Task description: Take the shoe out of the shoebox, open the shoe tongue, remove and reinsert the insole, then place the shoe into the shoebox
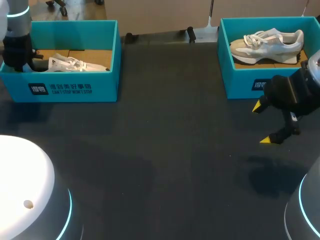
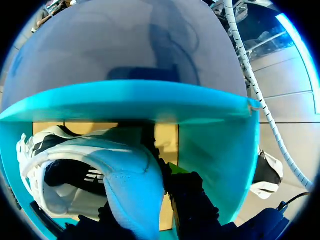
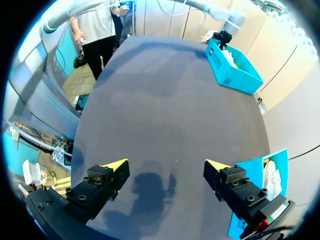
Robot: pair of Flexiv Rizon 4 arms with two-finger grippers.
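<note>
Overhead, the dark matte table (image 1: 165, 150) lies open between the teal cardboard left box (image 1: 75, 87) and right box (image 1: 240, 80), which holds a second shoe (image 1: 265, 44). My right fingers (image 1: 266, 140) hang spread just before the right box's front wall. Left wrist: my left fingers (image 2: 187, 195) clamp the padded white heel of the shoe (image 2: 100, 165) inside the left box, near its straight wall. Right wrist: wedge-tipped fingers released over smooth table.

White logo, lettering on left shoebox (image 1: 65, 89); logo on right shoebox (image 1: 243, 84).
</note>
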